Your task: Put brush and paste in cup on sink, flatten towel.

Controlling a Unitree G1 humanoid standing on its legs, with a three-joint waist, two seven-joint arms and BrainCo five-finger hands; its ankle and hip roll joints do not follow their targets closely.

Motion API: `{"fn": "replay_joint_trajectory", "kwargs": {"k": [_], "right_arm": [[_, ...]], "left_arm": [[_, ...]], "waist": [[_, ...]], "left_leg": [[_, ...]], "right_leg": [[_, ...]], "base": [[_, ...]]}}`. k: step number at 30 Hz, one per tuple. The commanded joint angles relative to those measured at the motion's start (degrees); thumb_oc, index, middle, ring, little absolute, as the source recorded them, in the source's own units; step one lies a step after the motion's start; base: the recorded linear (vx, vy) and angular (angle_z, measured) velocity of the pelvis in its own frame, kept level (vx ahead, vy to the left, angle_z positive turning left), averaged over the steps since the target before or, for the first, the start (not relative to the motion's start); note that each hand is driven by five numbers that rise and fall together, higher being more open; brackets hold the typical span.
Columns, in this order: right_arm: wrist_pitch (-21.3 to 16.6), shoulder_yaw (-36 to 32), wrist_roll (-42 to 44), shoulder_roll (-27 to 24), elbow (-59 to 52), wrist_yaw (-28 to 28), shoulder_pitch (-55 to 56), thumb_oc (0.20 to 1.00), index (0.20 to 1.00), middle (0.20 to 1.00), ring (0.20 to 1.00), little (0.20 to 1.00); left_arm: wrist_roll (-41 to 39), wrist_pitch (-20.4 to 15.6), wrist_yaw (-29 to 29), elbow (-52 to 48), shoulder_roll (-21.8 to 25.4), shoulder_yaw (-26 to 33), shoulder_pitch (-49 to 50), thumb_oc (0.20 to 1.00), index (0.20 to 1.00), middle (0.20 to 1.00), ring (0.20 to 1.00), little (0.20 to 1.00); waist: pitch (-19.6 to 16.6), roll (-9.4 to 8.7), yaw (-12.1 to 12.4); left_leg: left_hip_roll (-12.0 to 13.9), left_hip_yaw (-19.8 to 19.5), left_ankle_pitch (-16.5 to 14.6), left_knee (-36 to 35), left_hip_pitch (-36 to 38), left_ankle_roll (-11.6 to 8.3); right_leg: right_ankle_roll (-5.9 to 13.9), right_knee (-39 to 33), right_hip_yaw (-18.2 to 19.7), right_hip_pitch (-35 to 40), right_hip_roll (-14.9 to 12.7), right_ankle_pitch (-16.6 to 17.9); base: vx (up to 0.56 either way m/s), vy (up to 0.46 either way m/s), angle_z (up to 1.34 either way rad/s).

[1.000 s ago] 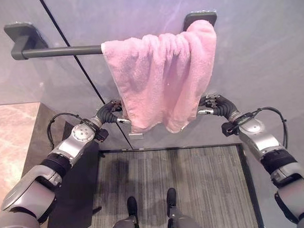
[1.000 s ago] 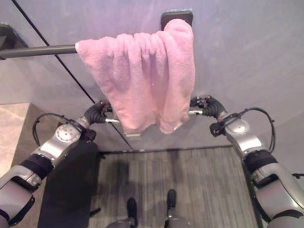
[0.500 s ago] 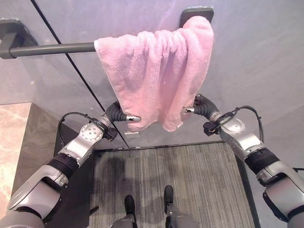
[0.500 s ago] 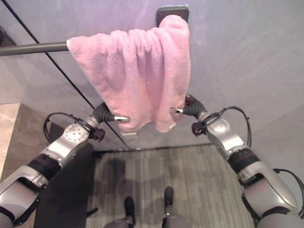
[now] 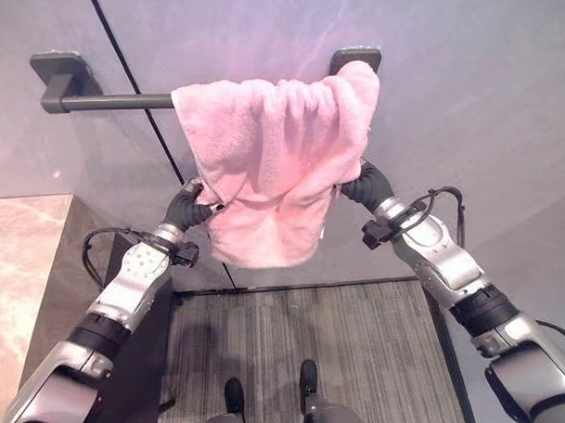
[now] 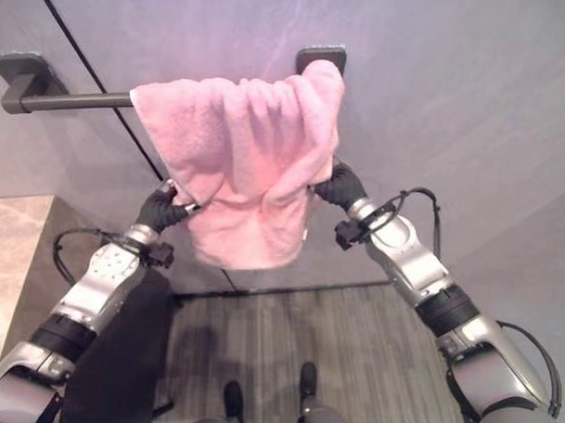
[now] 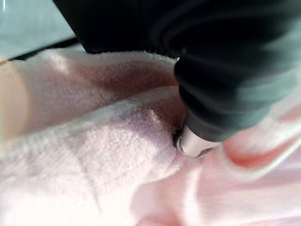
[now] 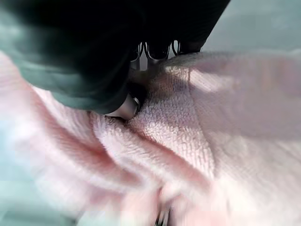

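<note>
Pink terry towel hangs bunched over the dark rail on the grey wall, crowded toward the rail's right bracket. Left hand is up at the towel's left edge, right hand tucked in at its right edge, both about halfway down the cloth. Wrist views show each hand pressed into folds of pink pile, fingers buried there, so their grip cannot be told. Striped grey floor lies below.

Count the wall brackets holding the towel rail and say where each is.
2: one bracket at the rail's left end, one at the right, partly behind the bunched pink towel.
</note>
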Motion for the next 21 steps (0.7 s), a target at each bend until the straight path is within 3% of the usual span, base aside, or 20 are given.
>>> {"fn": "replay_joint_trajectory", "kwargs": {"k": [1, 7, 15, 21], "right_arm": [[-3.6, -2.2, 1.3, 2.7, 3.0, 1.6, 0.8, 0.200, 0.200, 0.200, 0.200, 0.200], [-2.2, 0.6, 2.0, 4.5, 0.5, 2.4, -0.3, 0.200, 0.200, 0.200, 0.200, 0.200], [-0.4, 4.4, -3.6, 15.0, 12.6, -3.6, -4.0, 0.200, 0.200, 0.200, 0.200, 0.200], [-0.3, 2.9, -4.1, 16.8, 13.1, -5.2, -2.0, 0.200, 0.200, 0.200, 0.200, 0.200]], "left_arm": [[-1.4, -4.2, 0.8, 1.3, 0.8, -1.1, -2.4, 0.200, 0.200, 0.200, 0.200, 0.200], [0.0, -4.0, 2.3, 0.2, 0.2, 3.6, 2.3, 0.200, 0.200, 0.200, 0.200, 0.200], [2.9, -1.7, 6.1, 11.8, -3.3, -1.5, -1.7, 0.200, 0.200, 0.200, 0.200, 0.200], [3.9, -1.7, 7.6, 11.7, -4.5, -1.7, -2.9, 0.200, 0.200, 0.200, 0.200, 0.200]], "waist": [[-5.4, -2.41, 1.4], [-4.0, -3.78, 2.8], [-2.4, -4.27, 3.7], [-3.1, -4.35, 3.5]], "left_leg": [[2.5, -1.6, 2.7, 0.1, -0.2, -3.41], [2.3, -3.0, 3.5, 0.1, -2.9, -3.59], [2.2, -3.6, 4.2, 0.1, -5.1, -3.30], [1.8, -3.5, 3.5, 0.1, -4.2, -2.99]], "right_leg": [[8.15, -0.1, 2.2, 1.2, -6.8, 2.3], [8.14, -0.1, 0.7, -0.2, -7.2, 3.0], [8.24, -0.1, 0.3, -1.8, -7.8, 4.1], [8.34, -0.1, 0.3, -1.1, -8.3, 4.1]], "base": [[-0.02, 0.005, 0.03], [-0.07, 0.006, 0.08], [-0.04, 0.023, 0.13], [0.02, 0.021, 0.00]]}}
